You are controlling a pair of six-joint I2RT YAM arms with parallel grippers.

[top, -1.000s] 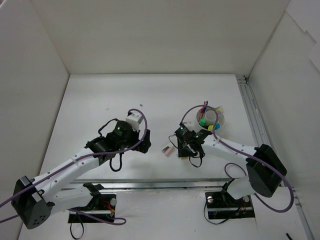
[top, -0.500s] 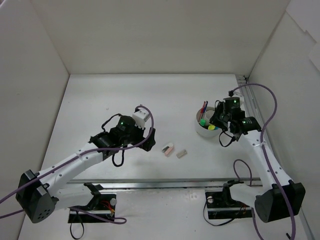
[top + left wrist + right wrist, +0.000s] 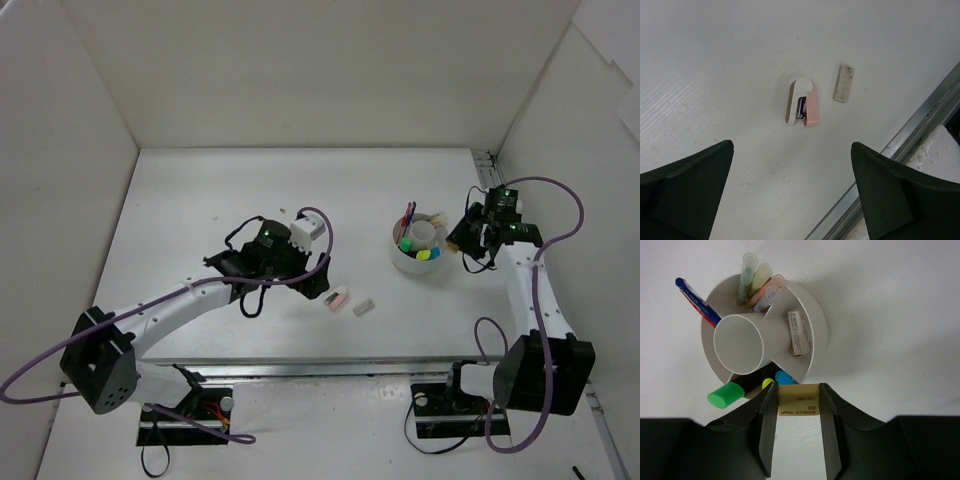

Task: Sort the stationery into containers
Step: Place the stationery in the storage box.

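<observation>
Right claw (image 3: 797, 390) grips a tan eraser (image 3: 798, 401), label running finger to finger, beside the white tub (image 3: 819, 340). Left claw (image 3: 791, 150) gapes released over a pink-and-white item (image 3: 802, 102) and a grey eraser (image 3: 844, 83), lying roughly parallel on the surface (image 3: 715, 60).

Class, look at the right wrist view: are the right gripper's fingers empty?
No, the right gripper is shut on a tan eraser, close beside the white tub.

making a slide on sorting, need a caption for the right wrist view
Right hand holding a tan eraser near the white tub, with highlighters and a second eraser inside.
</observation>
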